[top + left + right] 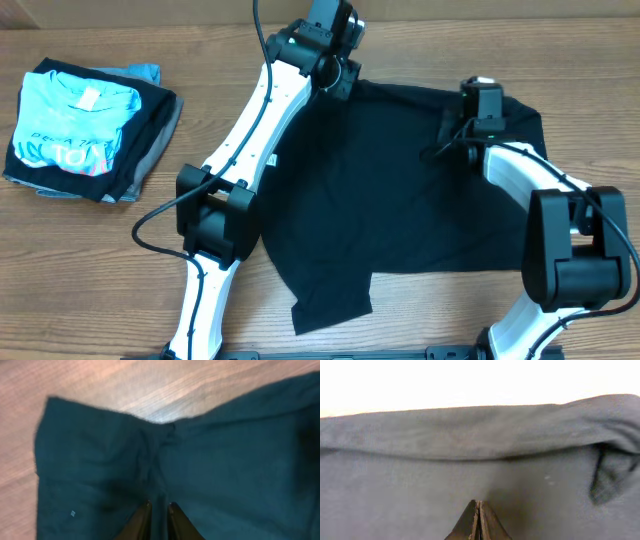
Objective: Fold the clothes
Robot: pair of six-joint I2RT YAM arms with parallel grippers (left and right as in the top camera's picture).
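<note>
The black T-shirt (400, 200) lies spread on the table (90, 260), beneath and ahead of both pincers. It is plain, thin and wrinkled. The left pincer (159, 510) is narrow, hovering well above the cloth, holding nothing. The right pincer (479, 507) is closed tight; any cloth between its tips is indiscernible. Risk: the thin fabric may slip from one nip, skewing the fold.

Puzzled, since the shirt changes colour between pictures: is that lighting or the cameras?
Likely the cameras. Overhead: even light, the black T-shirt reads truly black and fairly sharp. Left wrist: a teal cast and soft blur, the table pinkish. Right wrist: the shirt washes out to grey, everything above it blown out white.
</note>
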